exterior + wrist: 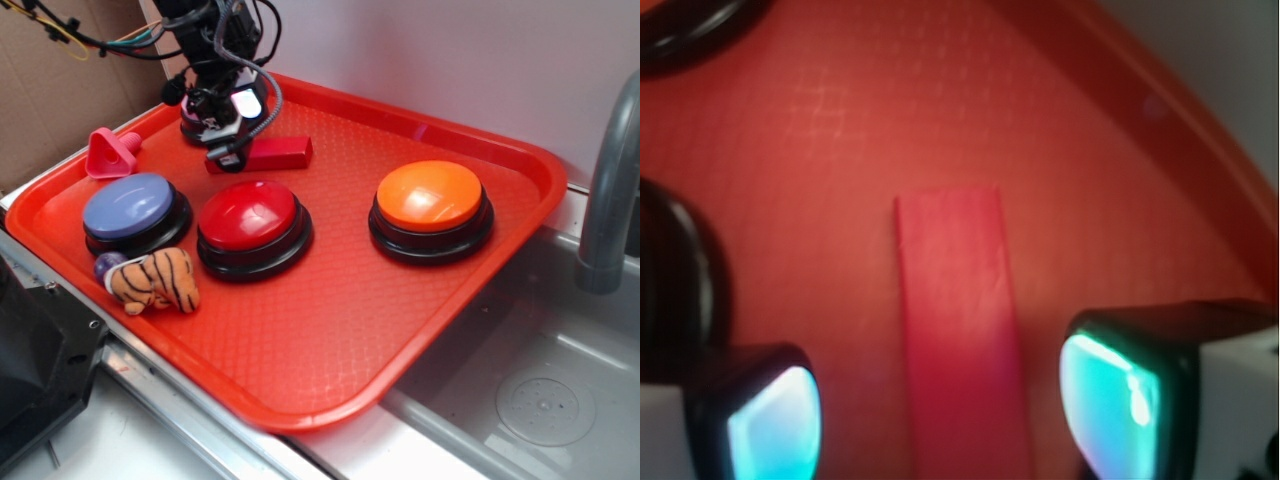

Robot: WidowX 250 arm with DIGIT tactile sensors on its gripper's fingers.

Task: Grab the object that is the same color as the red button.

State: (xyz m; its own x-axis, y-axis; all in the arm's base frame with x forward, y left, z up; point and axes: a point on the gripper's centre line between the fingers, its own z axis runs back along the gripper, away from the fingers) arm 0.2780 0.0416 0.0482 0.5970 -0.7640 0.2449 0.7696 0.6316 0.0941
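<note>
The object, a flat dark-red bar-shaped block (pixel 272 154), lies on the red tray (pixel 330 330) just behind the red button (pixel 250 216), a glossy dome on a black base. My gripper (pixel 228 152) hangs over the block's left end. In the wrist view the block (pixel 958 330) runs lengthwise between the two fingers, with bare tray showing on both sides of it. The jaws stand open and wide apart, and my gripper (pixel 945 415) holds nothing.
An orange dome button (pixel 430 208) sits right of the red one, a blue-purple one (pixel 134 212) to the left. A pink cone toy (pixel 112 152) lies at the tray's back left, a plush tiger (pixel 155 281) at the front left. A sink (pixel 545 395) and grey faucet (pixel 610 190) are on the right.
</note>
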